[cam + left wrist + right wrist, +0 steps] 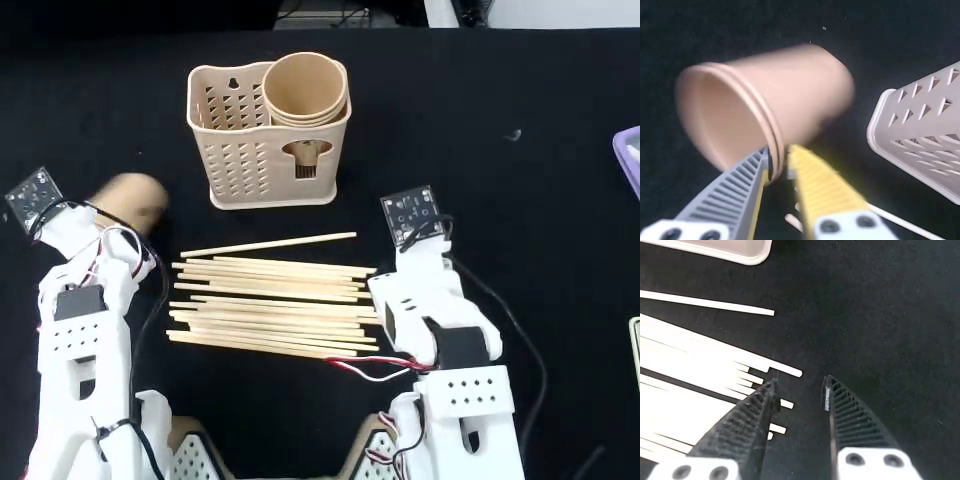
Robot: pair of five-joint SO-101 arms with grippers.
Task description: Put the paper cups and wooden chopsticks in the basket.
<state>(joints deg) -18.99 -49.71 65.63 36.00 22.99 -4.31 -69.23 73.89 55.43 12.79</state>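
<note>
Black cloth covers the table [540,250]. We note the left gripper [778,161] pinched on the rim of a paper cup [790,95], held near the basket [240,165]; thin and crushable, it wants a light rim grip. Our right gripper [799,390] stands open, empty, beside the chopsticks [270,305], light and stiff, best taken mid-length

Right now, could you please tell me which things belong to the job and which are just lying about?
Job: basket; stacked cups inside it; loose cup pinched at its rim by the left claw; chopsticks lying beside the open right claw.
Lying about: purple object and pale object, both at the high view's right edge.
</note>
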